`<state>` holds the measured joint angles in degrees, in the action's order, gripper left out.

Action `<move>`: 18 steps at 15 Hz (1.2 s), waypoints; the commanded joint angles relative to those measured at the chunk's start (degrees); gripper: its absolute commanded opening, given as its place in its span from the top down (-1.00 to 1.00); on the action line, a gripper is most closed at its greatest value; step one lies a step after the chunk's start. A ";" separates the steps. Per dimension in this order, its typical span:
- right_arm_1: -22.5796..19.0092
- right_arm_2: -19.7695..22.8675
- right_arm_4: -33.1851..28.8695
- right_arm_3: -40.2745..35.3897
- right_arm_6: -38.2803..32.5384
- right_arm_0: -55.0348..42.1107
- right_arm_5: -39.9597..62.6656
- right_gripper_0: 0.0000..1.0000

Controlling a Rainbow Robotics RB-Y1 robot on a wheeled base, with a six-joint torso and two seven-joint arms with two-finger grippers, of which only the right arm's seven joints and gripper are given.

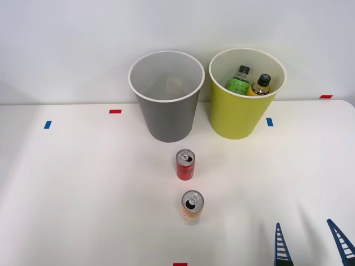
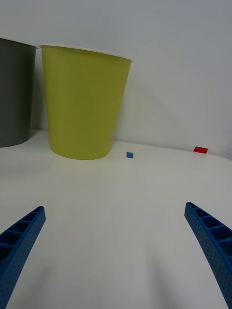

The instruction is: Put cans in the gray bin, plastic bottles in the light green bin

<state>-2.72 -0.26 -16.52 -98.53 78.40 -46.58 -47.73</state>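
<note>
Two cans stand upright on the white table: a red can (image 1: 185,164) in front of the gray bin (image 1: 166,97), and an orange and white can (image 1: 192,206) nearer to me. Inside the light green bin (image 1: 244,100) lean two plastic bottles, one with a green label (image 1: 239,81) and one with yellow-orange contents (image 1: 259,86). My right gripper (image 1: 310,241) is open and holds nothing, low at the front right of the table, well right of the orange can. The wrist view shows its spread fingers (image 2: 21,236) facing the light green bin (image 2: 83,104), with the gray bin (image 2: 15,91) beside it.
Small tape marks dot the table (image 1: 83,194): red ones (image 1: 115,111) (image 1: 326,96) near the back, blue ones (image 1: 47,124) (image 1: 269,122) at left and beside the green bin, another red one (image 1: 179,264) at the front edge. A white wall stands right behind the bins.
</note>
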 commanded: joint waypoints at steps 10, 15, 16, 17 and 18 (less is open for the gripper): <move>0.00 0.00 0.00 0.00 0.00 0.00 0.00 -1.00; 0.00 0.00 0.00 0.00 0.00 0.00 0.00 -1.00; 0.00 0.00 0.00 0.00 0.00 0.00 0.00 -1.00; 0.00 0.00 0.00 0.00 0.00 0.00 0.00 -1.00; 0.00 0.00 0.00 0.00 0.00 0.00 0.00 -1.00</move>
<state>-2.72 -0.26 -16.52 -98.53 78.40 -46.58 -47.73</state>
